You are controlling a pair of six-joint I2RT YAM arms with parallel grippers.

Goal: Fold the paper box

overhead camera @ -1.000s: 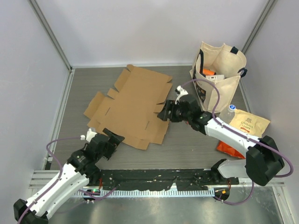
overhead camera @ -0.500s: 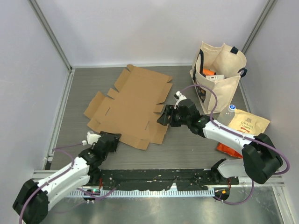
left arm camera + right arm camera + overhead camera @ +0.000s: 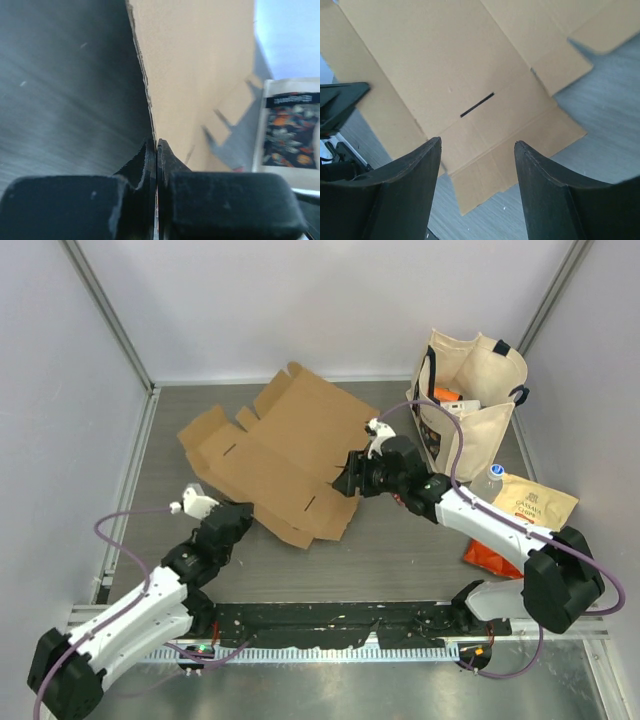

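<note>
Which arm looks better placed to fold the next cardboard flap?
Right, probably: the right gripper hovers open above the paper box, while the left gripper is shut on its edge.

The tote bag (image 3: pixel 470 400) stood right of the paper box (image 3: pixel 285 450), a bit further back. A chips bag (image 3: pixel 535 505) lay right of the box too, nearer the front.

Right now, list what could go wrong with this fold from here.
1. The left pincer is shut on only the thin near edge of the paper box; that bite may slip off or crumple the flap.
2. The right pincer hangs open above the box's right side, pinning nothing, so the whole box might slide or pivot rather than crease along a fold line.
</note>
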